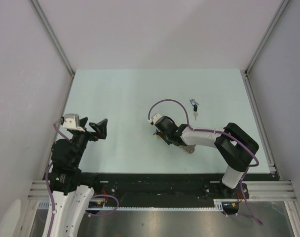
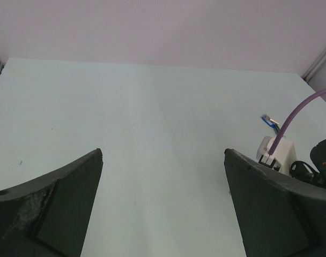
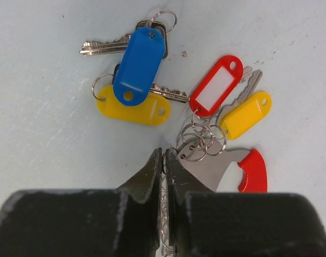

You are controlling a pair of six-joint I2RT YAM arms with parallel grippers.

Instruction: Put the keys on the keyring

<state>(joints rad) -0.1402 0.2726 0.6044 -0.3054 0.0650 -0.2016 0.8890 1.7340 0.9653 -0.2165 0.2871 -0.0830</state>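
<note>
table: pale top; all your parts lie straight on it.
keys: in the right wrist view you have two groups. Far left, a blue-headed key lies across a yellow-headed key, each on its own small ring. To the right, a red-headed key and a second yellow one sit side by side, touching.
small rings: bunched just below the red and yellow heads, touching the keyring's metal plate.
keyring: silver plate with a red curved band, right beside the right fingers. A heap of loose rings on the table behind shows between them.
right gripper: jaws almost together, tips down at the table.
left gripper: jaws spread wide, nothing between them, off the table and well apart from the keys.
stray key: the top view gives you a dark-blue-headed one farther out, apart from the right gripper.
</note>
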